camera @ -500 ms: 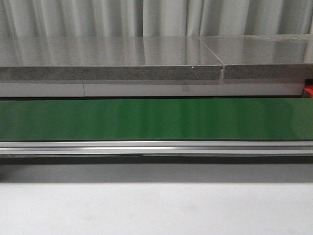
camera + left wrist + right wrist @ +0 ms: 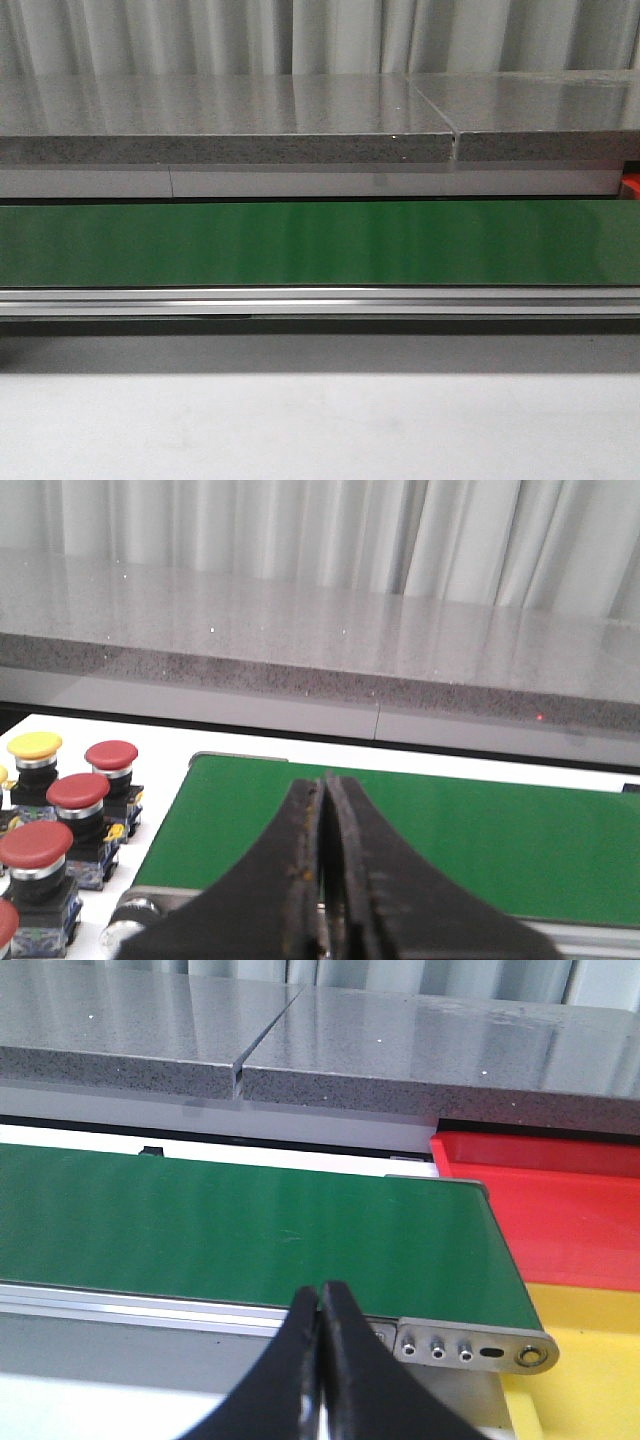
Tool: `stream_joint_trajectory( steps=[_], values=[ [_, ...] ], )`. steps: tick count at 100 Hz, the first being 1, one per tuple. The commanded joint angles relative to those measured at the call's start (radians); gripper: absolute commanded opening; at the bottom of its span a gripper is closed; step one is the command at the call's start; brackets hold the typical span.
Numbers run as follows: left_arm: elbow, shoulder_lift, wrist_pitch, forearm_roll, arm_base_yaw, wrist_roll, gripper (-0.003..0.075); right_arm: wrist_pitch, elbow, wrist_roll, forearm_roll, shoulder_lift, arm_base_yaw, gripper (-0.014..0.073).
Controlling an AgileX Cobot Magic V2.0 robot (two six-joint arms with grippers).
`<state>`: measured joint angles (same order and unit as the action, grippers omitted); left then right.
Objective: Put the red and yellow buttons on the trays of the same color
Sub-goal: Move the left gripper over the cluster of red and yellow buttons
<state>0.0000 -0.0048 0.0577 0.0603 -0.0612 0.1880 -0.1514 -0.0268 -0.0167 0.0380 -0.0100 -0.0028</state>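
Observation:
In the left wrist view, several red buttons [image 2: 79, 792] and a yellow button [image 2: 34, 747] stand on the white table beside the end of the green belt [image 2: 470, 840]. My left gripper [image 2: 325, 780] is shut and empty, hovering over the belt's near edge. The right wrist view has the red tray [image 2: 560, 1210] and the yellow tray [image 2: 590, 1360] just past the belt's other end. My right gripper [image 2: 320, 1288] is shut with nothing in it, above the belt's front rail. No gripper, button or whole tray appears in the front view; a red sliver [image 2: 631, 186] peeks in at its right edge.
A grey stone counter [image 2: 230, 120] runs behind the green belt [image 2: 320, 245], with curtains beyond it. An aluminium rail [image 2: 320, 300] lines the belt's front edge. The belt's end bracket [image 2: 475, 1345] with screws sits next to the yellow tray. White table [image 2: 320, 430] lies in front.

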Motion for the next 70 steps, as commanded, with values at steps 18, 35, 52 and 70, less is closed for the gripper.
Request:
stream_joint_trajectory(
  steps=[18,35,52,70],
  values=[
    [-0.149,-0.003,0.006,-0.011,-0.009,0.010,-0.0019,0.082,0.010,0.003,0.012,-0.015,-0.002,-0.0067],
    [-0.375,0.123,0.283,-0.001,-0.009,0.010,-0.0019,0.082,0.010,0.003,0.012,-0.015,-0.002,-0.0067],
    [-0.626,0.314,0.574,0.028,-0.009,0.010,-0.0019,0.082,0.010,0.003,0.012,-0.015,-0.002,-0.0067],
    [-0.828,0.507,0.773,0.022,-0.009,0.010,-0.0019,0.082,0.010,0.003,0.012,-0.015,-0.002,-0.0067]
  ],
)
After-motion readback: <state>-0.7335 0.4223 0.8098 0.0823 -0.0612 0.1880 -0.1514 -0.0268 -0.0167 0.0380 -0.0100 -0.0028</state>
